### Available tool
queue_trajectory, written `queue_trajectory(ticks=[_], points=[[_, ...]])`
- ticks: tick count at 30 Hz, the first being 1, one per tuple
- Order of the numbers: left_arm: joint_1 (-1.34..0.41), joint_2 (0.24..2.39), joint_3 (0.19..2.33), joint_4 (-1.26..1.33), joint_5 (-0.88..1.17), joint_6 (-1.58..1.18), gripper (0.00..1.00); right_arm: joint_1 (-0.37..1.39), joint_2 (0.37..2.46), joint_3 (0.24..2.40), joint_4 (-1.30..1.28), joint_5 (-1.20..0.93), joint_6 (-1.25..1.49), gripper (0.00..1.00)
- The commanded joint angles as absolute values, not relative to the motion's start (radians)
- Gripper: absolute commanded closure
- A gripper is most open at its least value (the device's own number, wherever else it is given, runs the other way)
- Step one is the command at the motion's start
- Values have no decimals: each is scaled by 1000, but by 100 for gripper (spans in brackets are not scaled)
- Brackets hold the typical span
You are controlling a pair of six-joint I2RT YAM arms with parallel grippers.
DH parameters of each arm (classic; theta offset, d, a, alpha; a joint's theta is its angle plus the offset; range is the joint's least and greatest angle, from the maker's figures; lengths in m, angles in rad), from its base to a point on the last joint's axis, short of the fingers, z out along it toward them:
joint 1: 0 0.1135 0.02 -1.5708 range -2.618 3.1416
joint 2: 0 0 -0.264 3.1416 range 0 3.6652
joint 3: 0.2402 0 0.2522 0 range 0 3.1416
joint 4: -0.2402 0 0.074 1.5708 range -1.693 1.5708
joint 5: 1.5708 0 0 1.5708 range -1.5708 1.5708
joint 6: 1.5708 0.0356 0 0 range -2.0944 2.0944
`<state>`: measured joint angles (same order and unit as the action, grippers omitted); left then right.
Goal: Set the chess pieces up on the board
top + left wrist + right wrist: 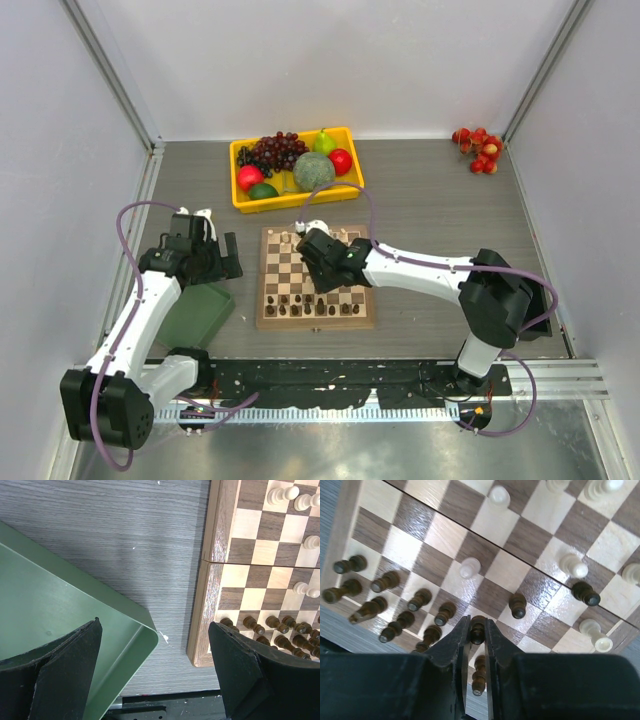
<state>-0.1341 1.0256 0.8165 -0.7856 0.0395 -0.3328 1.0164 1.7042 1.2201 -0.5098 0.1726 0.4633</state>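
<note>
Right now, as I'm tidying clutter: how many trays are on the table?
2. The yellow tray, holding fruit, sits beyond the board; the green tray lies left of the board. No others show; one could lie out of view.

Dark pawn (477, 629) pinched between jaws over board (440, 535).
</note>
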Motion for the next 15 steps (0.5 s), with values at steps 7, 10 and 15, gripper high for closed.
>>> queue_trajectory(ticks=[7, 10, 15], points=[[-127, 1026, 822, -761, 58, -325, 5, 1006, 1629, 1206, -503, 221, 496, 86], [-127, 1031, 824, -762, 55, -324, 5, 1002, 1618, 1207, -496, 224, 494, 86], [-127, 1040, 825, -767, 57, -316, 6, 994, 1586, 1175, -492, 244, 500, 87]])
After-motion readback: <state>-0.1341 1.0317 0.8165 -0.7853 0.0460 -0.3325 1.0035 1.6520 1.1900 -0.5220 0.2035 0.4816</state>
